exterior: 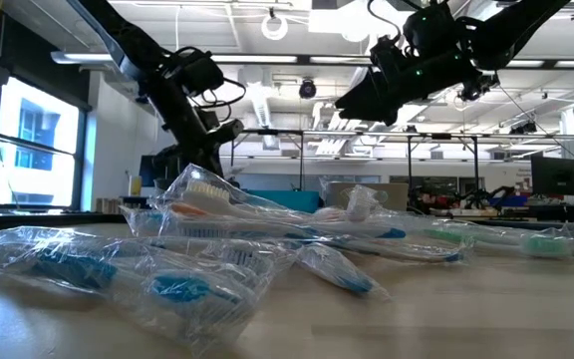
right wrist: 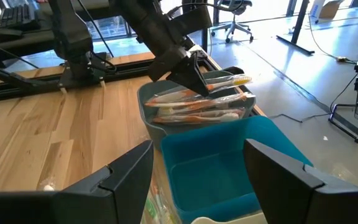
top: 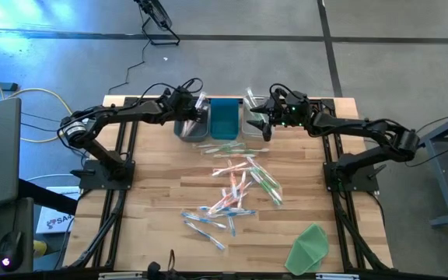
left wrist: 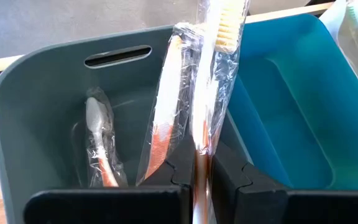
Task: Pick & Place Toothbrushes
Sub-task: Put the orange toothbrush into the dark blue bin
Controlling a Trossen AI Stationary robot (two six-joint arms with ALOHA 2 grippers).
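- Left tool reaches to the desk's twelve o'clock edge, clamped on a wrapped toothbrush over the grey bin;
- Right tool hovers beside the blue bin, fingers spread wide, holding nothing.

Bins: three abreast at the worktop's back edge.
Toothbrushes: scattered mid-worktop, before the bins.
Left bin: holds wrapped toothbrushes.

I saw toothbrushes in glossy, crinkled clear plastic wrap on my pale, smooth wooden surface; grey bin and blue bin were matt plastic.
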